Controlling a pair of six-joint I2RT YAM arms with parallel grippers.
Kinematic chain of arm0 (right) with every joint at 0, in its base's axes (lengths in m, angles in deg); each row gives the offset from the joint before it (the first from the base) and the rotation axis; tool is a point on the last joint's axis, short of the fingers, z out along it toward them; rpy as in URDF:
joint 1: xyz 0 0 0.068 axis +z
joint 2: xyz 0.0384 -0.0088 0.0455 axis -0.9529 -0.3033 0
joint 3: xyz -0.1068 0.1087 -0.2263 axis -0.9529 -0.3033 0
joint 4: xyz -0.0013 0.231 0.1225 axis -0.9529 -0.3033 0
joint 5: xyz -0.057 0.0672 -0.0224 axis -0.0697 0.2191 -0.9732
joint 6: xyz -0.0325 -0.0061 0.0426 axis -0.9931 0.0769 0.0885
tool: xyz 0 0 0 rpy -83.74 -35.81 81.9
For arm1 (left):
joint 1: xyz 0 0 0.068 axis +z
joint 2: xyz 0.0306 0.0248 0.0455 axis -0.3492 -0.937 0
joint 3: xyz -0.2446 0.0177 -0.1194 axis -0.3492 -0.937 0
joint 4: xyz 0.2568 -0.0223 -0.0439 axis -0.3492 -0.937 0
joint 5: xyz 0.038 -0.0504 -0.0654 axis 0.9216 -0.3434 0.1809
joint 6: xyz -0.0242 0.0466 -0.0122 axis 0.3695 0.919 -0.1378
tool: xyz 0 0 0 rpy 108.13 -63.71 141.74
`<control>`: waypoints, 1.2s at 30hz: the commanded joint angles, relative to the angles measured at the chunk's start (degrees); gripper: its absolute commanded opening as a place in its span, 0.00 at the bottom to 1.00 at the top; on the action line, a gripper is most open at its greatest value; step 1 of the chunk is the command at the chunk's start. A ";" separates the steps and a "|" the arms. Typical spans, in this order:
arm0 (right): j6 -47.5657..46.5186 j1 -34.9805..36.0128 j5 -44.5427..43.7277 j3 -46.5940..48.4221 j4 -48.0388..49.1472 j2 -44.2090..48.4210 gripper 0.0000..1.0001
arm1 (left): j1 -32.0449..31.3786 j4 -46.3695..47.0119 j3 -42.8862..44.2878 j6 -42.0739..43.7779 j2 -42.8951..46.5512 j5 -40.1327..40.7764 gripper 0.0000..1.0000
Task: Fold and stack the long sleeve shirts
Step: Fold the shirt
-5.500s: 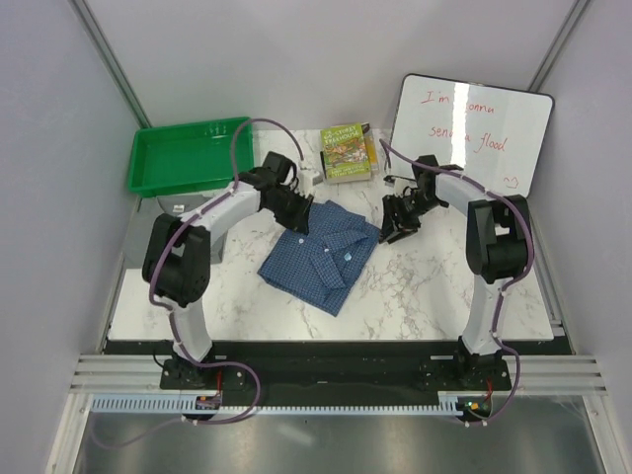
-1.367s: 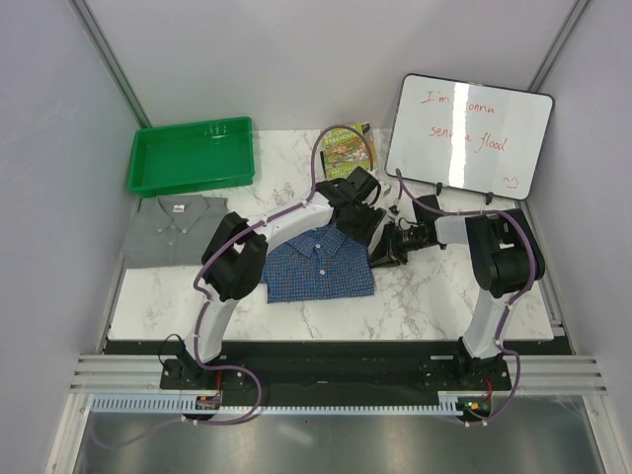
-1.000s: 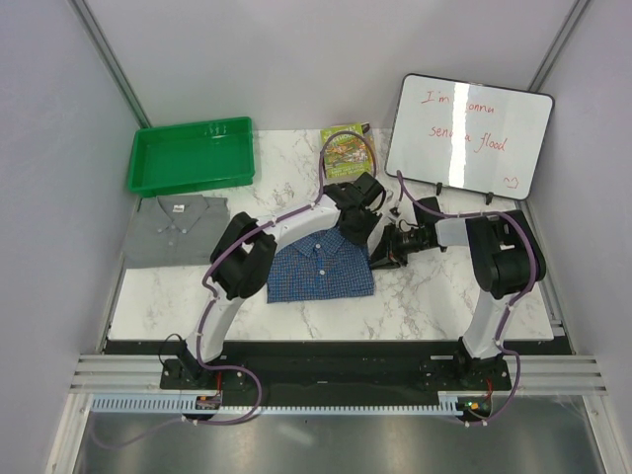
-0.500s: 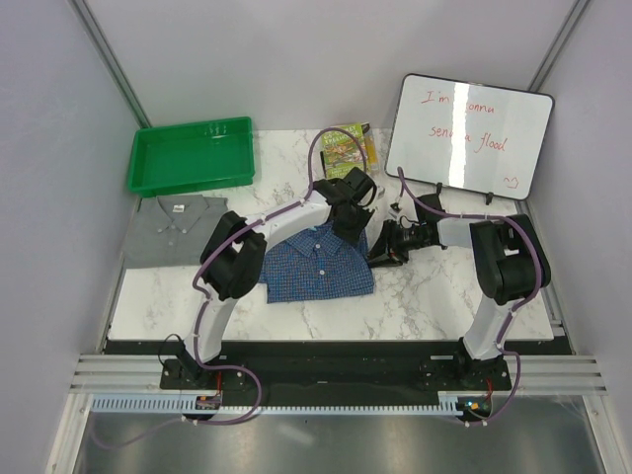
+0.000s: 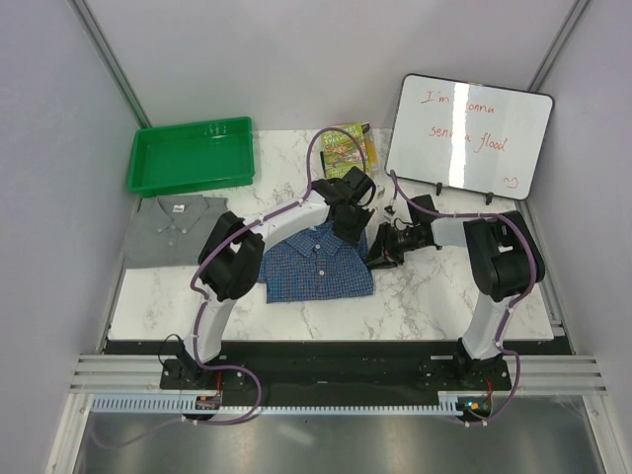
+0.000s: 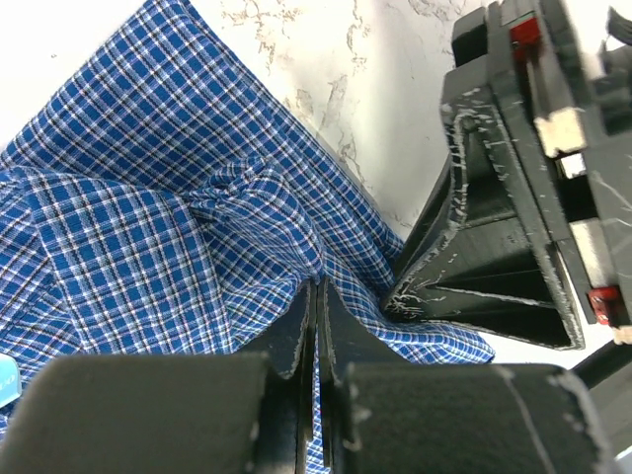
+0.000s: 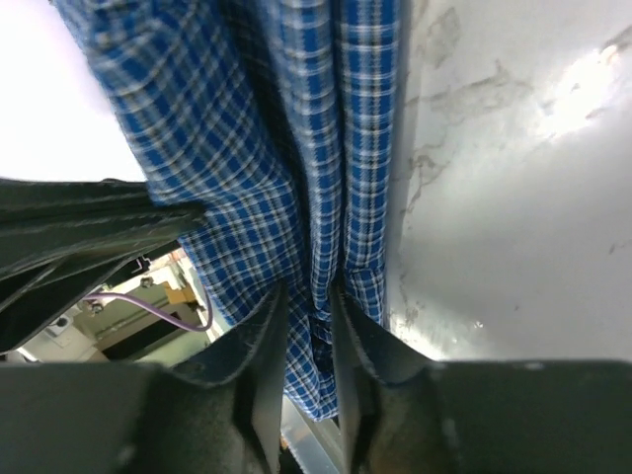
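The blue checked shirt (image 5: 318, 267) lies folded in the middle of the table, collar toward the back. The grey shirt (image 5: 176, 229) lies folded flat at the left edge. My left gripper (image 5: 352, 227) is at the blue shirt's back right corner. In the left wrist view it (image 6: 316, 292) is shut on a pinched ridge of the checked cloth (image 6: 148, 197). My right gripper (image 5: 379, 251) sits at the shirt's right edge. Its fingers (image 7: 308, 296) are still part open around the layered edge of the blue cloth (image 7: 296, 128). The two grippers are close together, nearly touching.
A green tray (image 5: 191, 155) stands at the back left. A book (image 5: 346, 148) and a propped whiteboard (image 5: 469, 138) stand at the back right. The marble tabletop (image 5: 434, 296) shows bare to the right of the shirt. The right gripper's body (image 6: 513, 247) fills the left wrist view's right side.
My left gripper has shut on the blue shirt's back right corner. My right gripper has slid slightly left along the shirt's right edge. The shirt lies nearly where it was.
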 commanded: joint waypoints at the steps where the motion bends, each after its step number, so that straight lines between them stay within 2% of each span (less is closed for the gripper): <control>1: 1.41 0.38 1.64 1.76 0.83 -1.67 0.34 | 0.15 0.16 -0.22 -1.83 3.38 -0.98 0.02; 4: 0.71 0.30 0.77 1.85 -0.31 -1.85 0.39 | 0.23 0.34 -0.13 -2.09 3.47 -1.15 0.02; 12: -0.26 0.56 0.50 2.81 -2.67 -3.08 0.40 | 0.41 0.51 -1.09 -2.27 4.43 -0.80 0.02; 14: -1.31 0.47 2.16 2.99 -2.68 -2.91 0.32 | 0.41 0.51 -1.53 -2.18 4.43 -0.98 0.02; 15: -1.31 0.47 2.52 3.25 -2.60 -2.73 0.23 | 0.41 0.60 -1.62 -2.18 4.43 -0.72 0.02; 17: -1.40 0.56 3.66 4.04 -2.60 -1.60 0.13 | 0.50 0.51 -1.97 -2.18 4.35 -0.71 0.02; 18: -1.31 0.56 3.58 4.22 -2.42 -0.89 0.02 | 0.58 0.60 -2.06 -2.18 4.43 -0.63 0.02; 19: -1.23 0.56 3.58 4.48 -2.59 0.59 0.00 | 0.58 0.78 -2.15 -2.18 4.43 -0.54 0.02; 23: -2.71 0.04 3.49 5.97 -4.78 4.47 0.00 | 0.85 0.86 -2.76 -2.09 4.61 -0.10 0.02; 25: -4.64 -0.41 2.96 6.94 -9.26 5.26 0.00 | 0.85 1.04 -2.94 -2.09 5.05 0.43 0.02; 27: -10.44 -0.84 1.65 8.17 -16.02 4.74 0.00 | 0.76 1.13 -3.29 -2.09 5.14 0.87 0.02; 29: -14.48 -1.46 -1.51 6.96 -18.84 2.64 0.00 | 0.94 1.30 -3.64 -2.27 5.40 1.04 0.02; 34: -15.73 -1.64 -5.73 8.26 -18.68 -3.87 0.00 | 0.94 1.66 -3.73 -2.62 5.58 1.31 0.03; 36: -15.90 -1.64 -6.00 9.84 -19.73 -6.41 0.00 | 0.94 1.74 -3.64 -2.45 6.01 0.35 0.10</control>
